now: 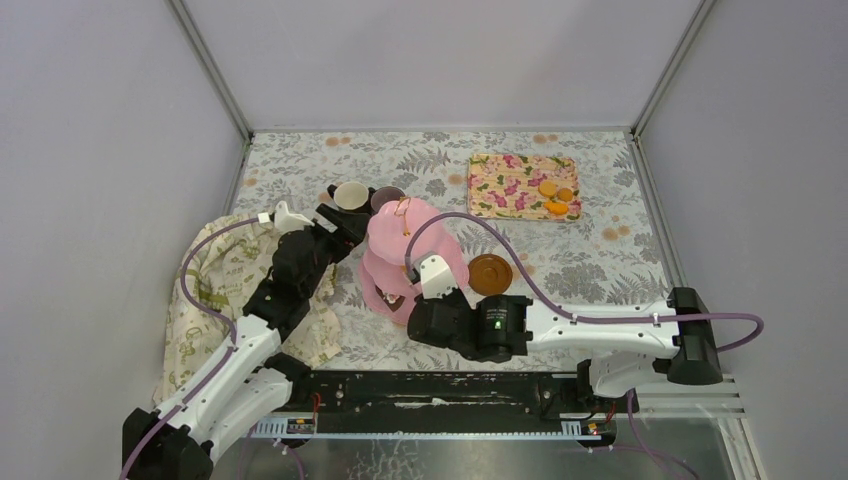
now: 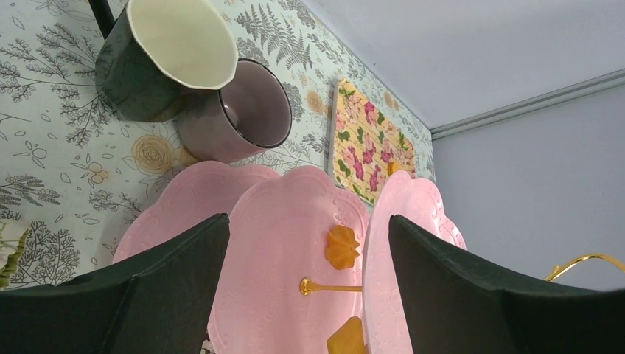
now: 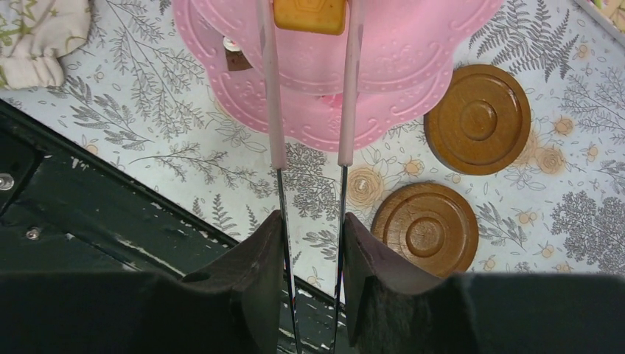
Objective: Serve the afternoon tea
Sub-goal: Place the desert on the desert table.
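Pink-tipped metal tongs [image 3: 271,88] are clenched in the right hand [image 3: 312,236]. Their tips pinch a square orange sweet [image 3: 309,13] over a tier of the pink three-tier cake stand [image 3: 383,81]; can't tell if it touches the plate. Step looks like loading sweets, roughly midway. Next move: lower onto a bare spot, ease the grip so the tongs spring open, lift straight out. One dark sweet [image 3: 237,57] sits on the bottom tier. Two round brown saucers [image 3: 477,118] lie on the leaf-print desk [image 3: 184,125] just right of the stand, no cups on them. Beige leaf-print cloth [image 1: 225,290] is bunched near-left. Left hand [image 2: 308,221] is released, jaws wide, close to the stand's left side, grasping nothing. In the way: upper tiers, gold loop handle [image 2: 582,259], purple cable [image 1: 470,217] arcing over. Behind the stand: two dark mugs [image 1: 350,195]. Far right: rectangular floral tray [image 1: 500,180] holding more orange sweets [image 1: 555,197].
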Controlling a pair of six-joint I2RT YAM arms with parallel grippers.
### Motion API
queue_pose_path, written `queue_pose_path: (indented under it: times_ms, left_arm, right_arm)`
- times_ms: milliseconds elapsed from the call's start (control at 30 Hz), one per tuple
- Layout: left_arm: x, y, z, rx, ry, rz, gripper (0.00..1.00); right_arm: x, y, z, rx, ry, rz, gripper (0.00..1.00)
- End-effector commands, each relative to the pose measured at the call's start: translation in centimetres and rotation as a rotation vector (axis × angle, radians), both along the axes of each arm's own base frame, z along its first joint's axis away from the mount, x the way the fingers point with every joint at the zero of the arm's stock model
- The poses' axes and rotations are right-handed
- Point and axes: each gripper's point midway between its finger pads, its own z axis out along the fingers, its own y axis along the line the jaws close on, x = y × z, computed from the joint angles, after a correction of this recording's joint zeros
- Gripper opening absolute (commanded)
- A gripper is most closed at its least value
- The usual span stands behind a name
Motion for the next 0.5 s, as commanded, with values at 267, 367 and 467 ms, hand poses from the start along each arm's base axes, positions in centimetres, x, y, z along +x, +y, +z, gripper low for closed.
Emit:
queue_pose_path:
  times_ms: [267, 367, 467]
  left_arm:
    - [0.0, 0.6, 2.3, 0.001, -0.061, 0.021, 0.86]
    - [-0.1, 0.6, 2.5, -0.001, -0.064, 0.017, 0.86]
    - [-0.2, 0.6, 2.7, -0.004, -0.067, 0.014, 0.86]
  right_arm:
    - [0.5, 3.5, 2.2, 0.094, -0.047, -0.006, 0.00]
    - [0.7, 4.3, 2.2, 0.102, -0.054, 0.000, 0.00]
    - [0.8, 4.9, 2.3, 0.105, -0.059, -0.003, 0.00]
